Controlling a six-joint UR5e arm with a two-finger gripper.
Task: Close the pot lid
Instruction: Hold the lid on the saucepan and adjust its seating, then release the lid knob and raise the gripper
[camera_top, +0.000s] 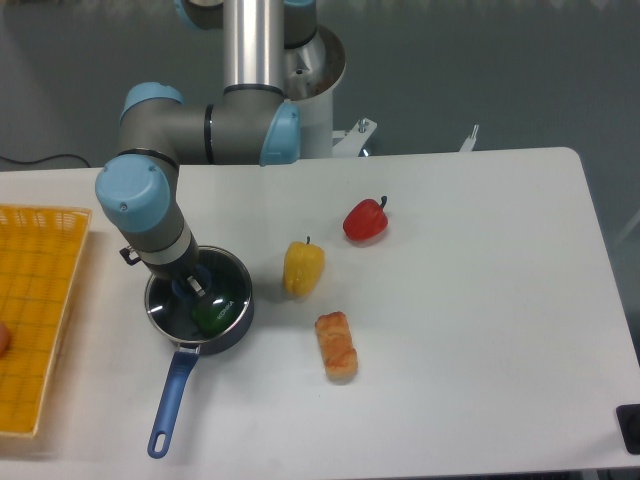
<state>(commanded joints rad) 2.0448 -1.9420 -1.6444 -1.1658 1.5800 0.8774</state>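
Observation:
The dark pot (236, 312) stands on the white table at the left, its long blue handle (170, 400) pointing toward the front edge. The glass lid (222, 297) with its silver rim lies flat on the pot's mouth, and a green object shows through the glass. My gripper (190, 289) comes straight down over the lid's centre, and its fingers appear closed on the blue knob. The wrist hides most of the knob and part of the pot's back rim.
A yellow pepper (303, 268) stands just right of the pot, a red pepper (364, 220) farther back right, and a bread piece (336, 346) in front of them. A yellow basket (40, 310) sits along the left edge.

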